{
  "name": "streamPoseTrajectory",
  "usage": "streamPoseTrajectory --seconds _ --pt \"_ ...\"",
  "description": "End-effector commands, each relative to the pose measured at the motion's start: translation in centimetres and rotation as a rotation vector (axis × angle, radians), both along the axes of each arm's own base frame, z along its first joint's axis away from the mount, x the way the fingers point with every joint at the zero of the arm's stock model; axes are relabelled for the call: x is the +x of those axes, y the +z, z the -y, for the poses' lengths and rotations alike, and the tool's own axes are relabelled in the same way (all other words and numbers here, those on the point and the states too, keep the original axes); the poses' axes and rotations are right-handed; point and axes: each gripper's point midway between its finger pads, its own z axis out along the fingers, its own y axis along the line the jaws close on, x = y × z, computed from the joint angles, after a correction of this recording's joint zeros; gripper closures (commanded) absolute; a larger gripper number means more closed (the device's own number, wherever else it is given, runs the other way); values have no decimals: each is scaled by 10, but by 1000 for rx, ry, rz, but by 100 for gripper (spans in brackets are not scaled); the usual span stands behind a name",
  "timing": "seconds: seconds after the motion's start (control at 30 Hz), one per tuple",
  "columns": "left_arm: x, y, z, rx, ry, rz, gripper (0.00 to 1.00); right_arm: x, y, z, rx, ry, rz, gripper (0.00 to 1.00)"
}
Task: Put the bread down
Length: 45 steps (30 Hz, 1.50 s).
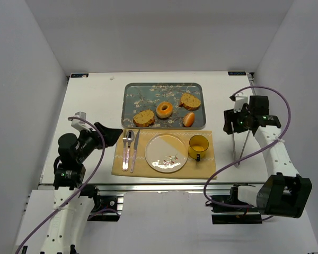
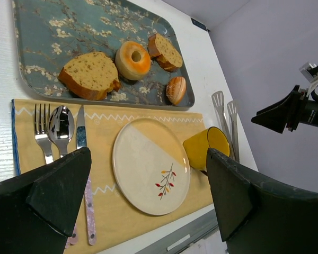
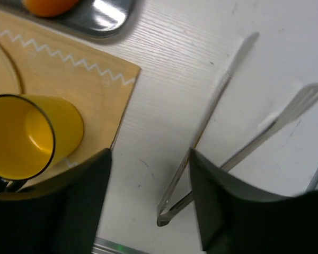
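Note:
The bread, a golden ring-shaped bagel (image 1: 164, 109), lies in the middle of the blue floral tray (image 1: 135, 92), between two brown slices. It also shows in the left wrist view (image 2: 133, 60). My left gripper (image 1: 110, 133) is open and empty, hovering left of the placemat; in its wrist view (image 2: 148, 159) the jaws frame the plate (image 2: 148, 172). My right gripper (image 1: 231, 123) is open and empty, right of the yellow mug (image 1: 199, 146). In its wrist view (image 3: 148, 159) it hangs over the metal tongs (image 3: 201, 132) on the table.
A tan placemat (image 1: 206, 166) holds a fork (image 1: 125, 148), spoon (image 1: 130, 143), knife (image 1: 135, 151), the plate (image 1: 166, 153) and the mug. A small orange bun (image 1: 188, 119) and bread slices (image 1: 143, 117) share the tray. The tongs (image 1: 236, 161) lie right of the placemat. White walls enclose the table.

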Motion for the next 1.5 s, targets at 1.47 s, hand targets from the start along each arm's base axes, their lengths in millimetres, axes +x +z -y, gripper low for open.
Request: streamPoseTrajectory --seconds 1.47 --pt "80 -34 26 -91 -149 -17 2 -25 -143 92 -166 -407 -326 21"
